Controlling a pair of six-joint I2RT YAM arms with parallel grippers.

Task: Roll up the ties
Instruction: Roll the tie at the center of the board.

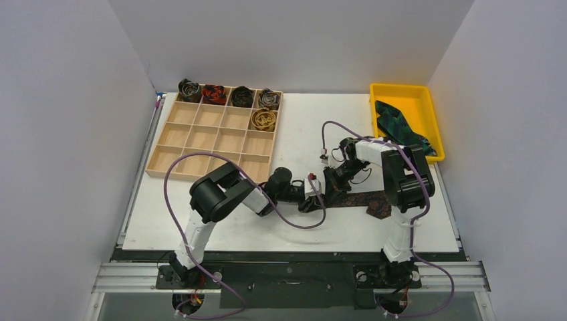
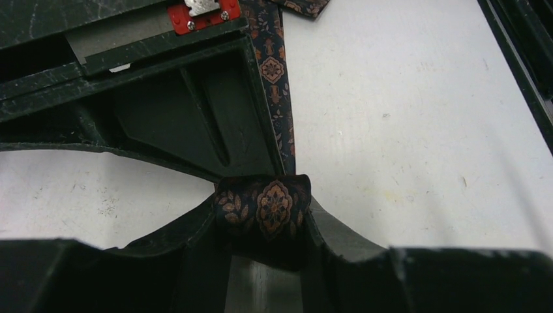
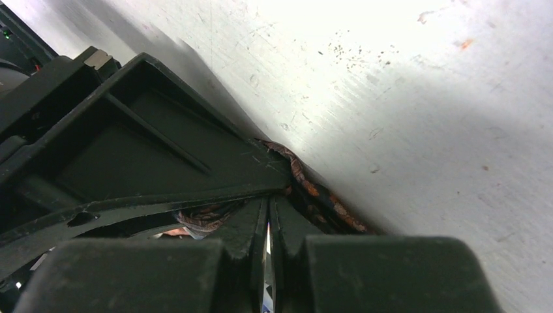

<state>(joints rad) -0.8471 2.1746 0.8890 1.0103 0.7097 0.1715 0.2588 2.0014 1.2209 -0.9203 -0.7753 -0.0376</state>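
A dark brown patterned tie [image 1: 358,199] lies flat on the white table, its wide end to the right. My left gripper [image 1: 313,200] is shut on the tie's narrow end, which is rolled into a small coil [image 2: 274,205] between the fingers. The flat strip [image 2: 277,78] runs away from the coil. My right gripper [image 1: 332,184] is shut, with its fingers [image 3: 287,225] pressed together right beside the left gripper, and the tie [image 3: 316,195] lies against its tips on the table. A green-blue tie [image 1: 394,124] lies in the yellow bin [image 1: 401,87].
A wooden compartment tray [image 1: 200,137] stands at the back left. Several rolled ties [image 1: 241,97] sit in its far row and one gold coil [image 1: 263,120] in the second row. White walls close in the table on three sides.
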